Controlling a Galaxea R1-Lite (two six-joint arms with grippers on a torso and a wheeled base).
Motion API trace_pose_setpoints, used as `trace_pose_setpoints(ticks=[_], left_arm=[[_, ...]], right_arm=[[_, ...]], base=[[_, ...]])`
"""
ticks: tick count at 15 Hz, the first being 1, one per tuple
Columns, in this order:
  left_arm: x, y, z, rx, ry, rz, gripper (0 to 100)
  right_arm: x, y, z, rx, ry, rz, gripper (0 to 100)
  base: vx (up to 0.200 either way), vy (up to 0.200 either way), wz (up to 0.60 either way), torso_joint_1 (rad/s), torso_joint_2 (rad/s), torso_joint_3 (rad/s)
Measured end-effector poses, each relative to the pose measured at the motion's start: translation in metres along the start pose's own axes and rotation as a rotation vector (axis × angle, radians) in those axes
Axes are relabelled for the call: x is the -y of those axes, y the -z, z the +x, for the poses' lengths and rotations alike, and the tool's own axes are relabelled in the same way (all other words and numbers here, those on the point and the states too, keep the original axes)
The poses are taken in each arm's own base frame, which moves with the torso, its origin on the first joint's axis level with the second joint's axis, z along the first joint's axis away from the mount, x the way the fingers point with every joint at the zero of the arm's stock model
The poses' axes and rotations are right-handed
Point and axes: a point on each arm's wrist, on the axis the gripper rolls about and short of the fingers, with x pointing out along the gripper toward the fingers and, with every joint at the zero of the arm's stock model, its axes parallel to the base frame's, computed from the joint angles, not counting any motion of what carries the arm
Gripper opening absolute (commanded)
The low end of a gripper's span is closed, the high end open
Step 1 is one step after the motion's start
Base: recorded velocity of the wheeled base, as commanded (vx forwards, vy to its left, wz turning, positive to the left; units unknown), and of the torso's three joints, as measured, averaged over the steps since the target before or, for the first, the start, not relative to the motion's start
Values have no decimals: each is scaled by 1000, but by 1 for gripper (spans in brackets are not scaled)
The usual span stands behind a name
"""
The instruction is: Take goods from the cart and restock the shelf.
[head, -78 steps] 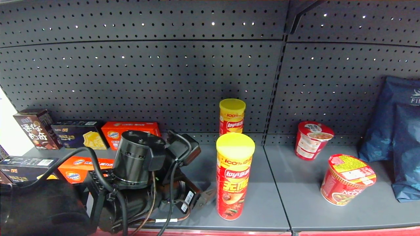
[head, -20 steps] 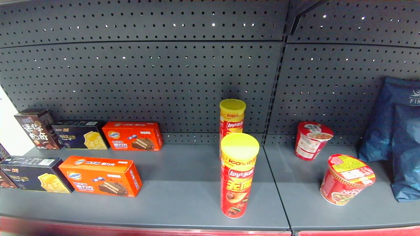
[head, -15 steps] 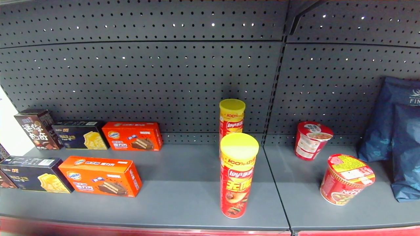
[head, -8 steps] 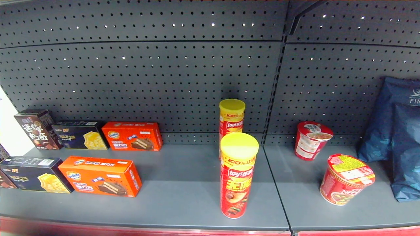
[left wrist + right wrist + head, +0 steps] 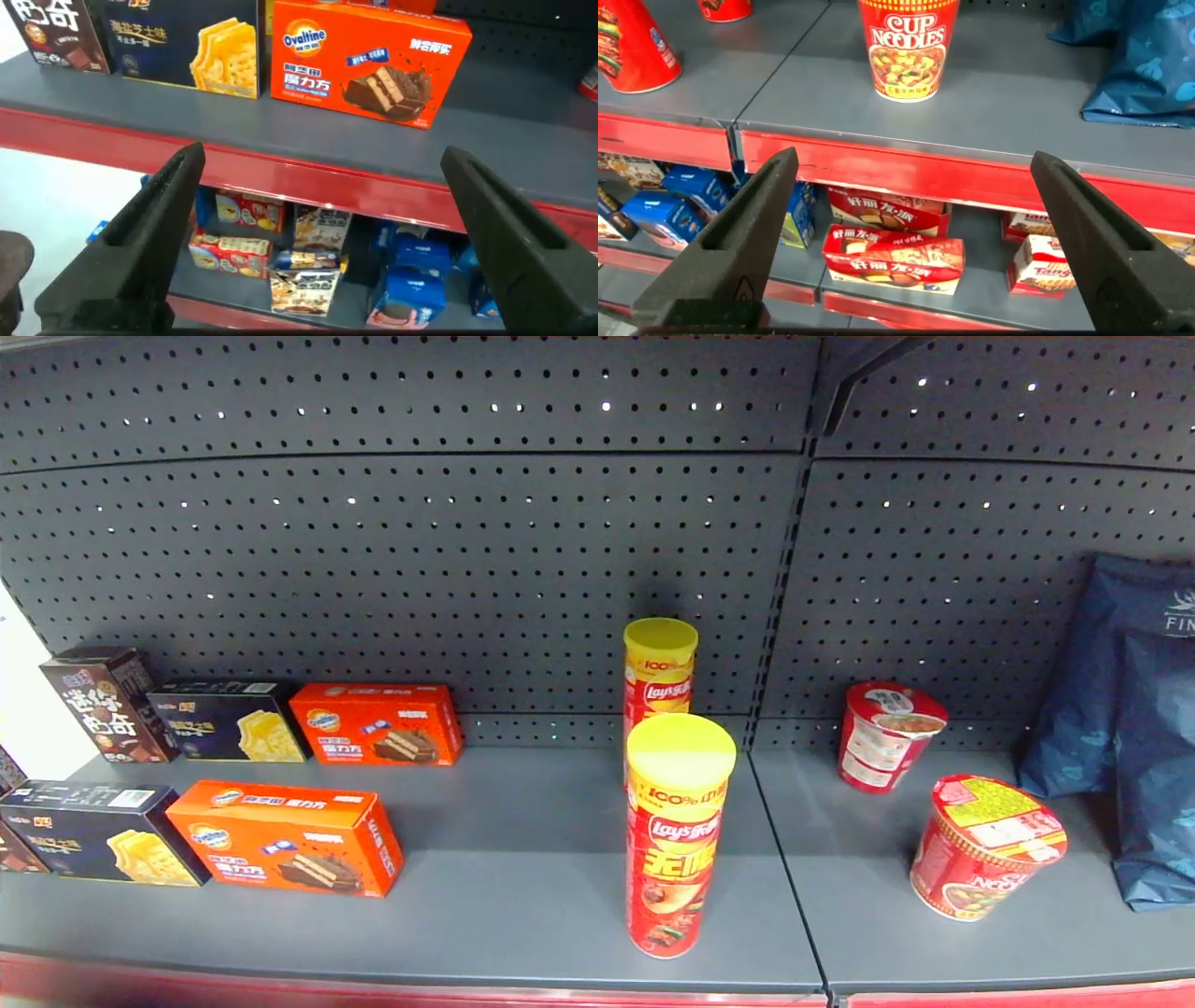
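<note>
The left end effector [image 5: 318, 159] has withdrawn from the shelf [image 5: 523, 859]. The front chip can [image 5: 677, 849] now stands upright, just before the rear can [image 5: 659, 667], so that placement looks finished. The left and the right end effector [image 5: 915, 159] both hang spread and empty before the shelf's red edge. The blue bags [image 5: 1139, 728] are cut off, and the rear can's base is hidden.

The front can [image 5: 679, 840] hides the lower part of the rear can [image 5: 659, 665]. The blue bags [image 5: 1134, 709] run off the head view's right edge, a brown box [image 5: 11, 855] off its left edge.
</note>
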Motion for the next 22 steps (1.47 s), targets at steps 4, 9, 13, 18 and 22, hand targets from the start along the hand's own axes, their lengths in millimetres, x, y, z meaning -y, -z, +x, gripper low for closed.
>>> trace_pose_setpoints(ticks=[4, 9, 13, 18, 22], left_arm=[[0, 0, 0, 1, 17, 19, 100], [7, 1, -1, -10, 339, 178, 100], [7, 0, 0, -30, 327, 156, 100], [7, 0, 0, -30, 305, 118, 100], [6, 0, 0, -28, 291, 112, 100]], right_arm=[[0, 0, 0, 1, 2, 0, 100], [0, 0, 0, 1, -1, -1, 100], [0, 0, 0, 2, 3, -1, 100], [0, 0, 0, 2, -4, -1, 100], [0, 0, 0, 3, -5, -2, 100]], base=[[0, 0, 0, 0, 0, 0], [0, 0, 0, 0, 0, 0], [0, 0, 0, 0, 0, 0], [0, 0, -120, 0, 1, 1], [0, 0, -150, 1, 1, 1]])
